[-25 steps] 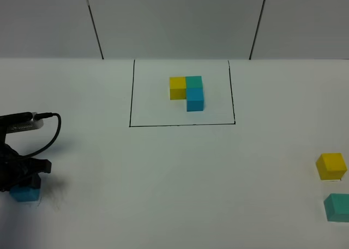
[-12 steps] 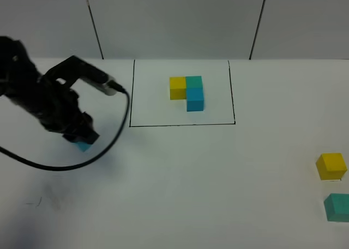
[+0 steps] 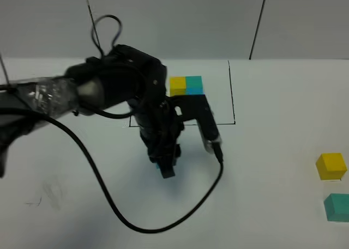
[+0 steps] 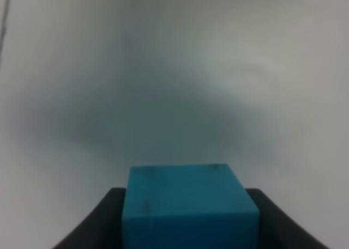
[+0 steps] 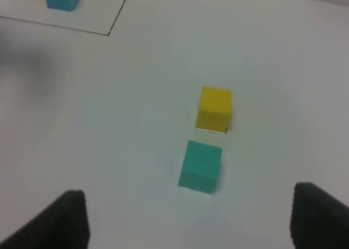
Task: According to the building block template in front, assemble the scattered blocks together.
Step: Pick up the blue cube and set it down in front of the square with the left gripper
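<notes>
One risk stands out: the small matte cyan-blue cube [image 4: 188, 205], pinched in the closed left hand [image 3: 166, 166] just in front of the black-framed L-shaped block template [image 3: 185, 85], may slip or land skewed if released before it sits flat on the white tabletop [image 3: 262, 167]. The right hand [image 5: 191, 227] stands part open and empty. The loose yellow cube [image 5: 215, 104] and teal-green cube [image 5: 200, 166] lie well right of the template.

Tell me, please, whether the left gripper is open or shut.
Shut: the wrist view shows the left gripper clamping the blue cube between its fingers.
</notes>
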You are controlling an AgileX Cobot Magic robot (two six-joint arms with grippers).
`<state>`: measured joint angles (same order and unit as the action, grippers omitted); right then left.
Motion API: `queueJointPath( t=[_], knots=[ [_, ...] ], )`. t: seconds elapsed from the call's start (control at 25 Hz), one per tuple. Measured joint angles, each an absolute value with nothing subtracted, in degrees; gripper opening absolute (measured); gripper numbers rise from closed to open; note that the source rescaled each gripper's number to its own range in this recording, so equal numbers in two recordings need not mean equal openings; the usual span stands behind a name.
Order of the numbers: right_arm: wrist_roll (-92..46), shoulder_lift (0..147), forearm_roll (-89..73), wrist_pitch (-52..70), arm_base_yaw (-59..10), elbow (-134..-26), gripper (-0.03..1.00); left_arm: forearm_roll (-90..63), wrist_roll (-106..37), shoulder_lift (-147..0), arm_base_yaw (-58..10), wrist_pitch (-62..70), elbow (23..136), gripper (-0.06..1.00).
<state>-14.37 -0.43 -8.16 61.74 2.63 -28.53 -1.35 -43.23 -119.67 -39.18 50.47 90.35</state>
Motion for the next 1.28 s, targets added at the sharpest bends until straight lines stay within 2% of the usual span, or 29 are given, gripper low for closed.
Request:
queueJointPath(
  t=[0.32, 0.76, 1.28],
  knots=[
    [-14.37, -0.43, -8.16, 61.74, 2.63, -28.53, 0.58, -5.26, -48.13, -127.68, -45.69, 49.97, 99.38, 0.01],
    [-14.37, -0.43, -8.16, 61.74, 2.63, -28.53, 0.58, -11.21, -53.73, -130.59, -45.76, 51.28, 100.94, 0.01],
    [-14.37, -0.43, -8.16, 61.74, 2.63, -28.53, 0.58, -8.98, -52.55, -133.48, -45.76, 52.33, 101.35, 0.0]
  ],
)
